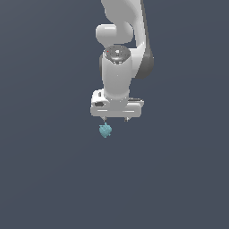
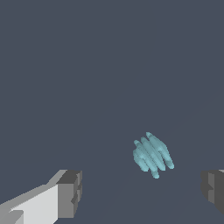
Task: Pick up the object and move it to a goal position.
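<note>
The white Franka arm (image 1: 118, 53) hangs in the upper middle of the exterior view, with the end effector (image 1: 115, 119) pointing down. All around it there is only a plain dark grey-blue surface (image 1: 44, 179) that reaches every border of both pictures; no edge of it is visible, and nothing else stands on it.

The end effector is released: in the wrist view its two grey fingertips (image 2: 70, 193) stand wide apart, and nothing is between the pads.

The object (image 1: 105, 130) is a small light teal-cyan blob, just below the finger on the exterior view's left and not touching it. In the wrist view the object (image 2: 152, 155) shows ridged, lumpy sides, and it sits nearer to one fingertip than to the other.
</note>
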Robot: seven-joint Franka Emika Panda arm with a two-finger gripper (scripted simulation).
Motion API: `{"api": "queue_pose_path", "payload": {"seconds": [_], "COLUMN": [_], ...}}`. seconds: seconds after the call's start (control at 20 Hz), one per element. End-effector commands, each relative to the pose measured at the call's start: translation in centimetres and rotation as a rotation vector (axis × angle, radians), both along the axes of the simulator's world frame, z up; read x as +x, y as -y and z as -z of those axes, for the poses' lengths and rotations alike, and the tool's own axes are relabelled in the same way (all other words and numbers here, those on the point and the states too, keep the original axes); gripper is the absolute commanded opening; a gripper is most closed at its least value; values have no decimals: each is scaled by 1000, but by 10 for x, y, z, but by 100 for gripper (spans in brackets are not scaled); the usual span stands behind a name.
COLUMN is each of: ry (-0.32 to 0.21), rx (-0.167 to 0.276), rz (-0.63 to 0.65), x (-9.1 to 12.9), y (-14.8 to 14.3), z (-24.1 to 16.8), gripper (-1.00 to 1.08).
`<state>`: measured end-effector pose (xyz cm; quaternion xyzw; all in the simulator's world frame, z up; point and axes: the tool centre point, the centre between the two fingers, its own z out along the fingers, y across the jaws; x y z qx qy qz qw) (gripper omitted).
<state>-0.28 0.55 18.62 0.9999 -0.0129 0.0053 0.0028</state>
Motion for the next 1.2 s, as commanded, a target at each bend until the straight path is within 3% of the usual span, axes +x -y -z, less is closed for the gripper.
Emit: {"api": "queue_pose_path", "payload": {"seconds": [0.0,0.5,1.15], "ry": [-1,-4,-10], "rx": [0,-3,-2], "rz": [-13,-147,-442], "x": [-1,-6,-22], "y": [1,15,41], "z": [2,22,64], "gripper": [100,100,100]}}
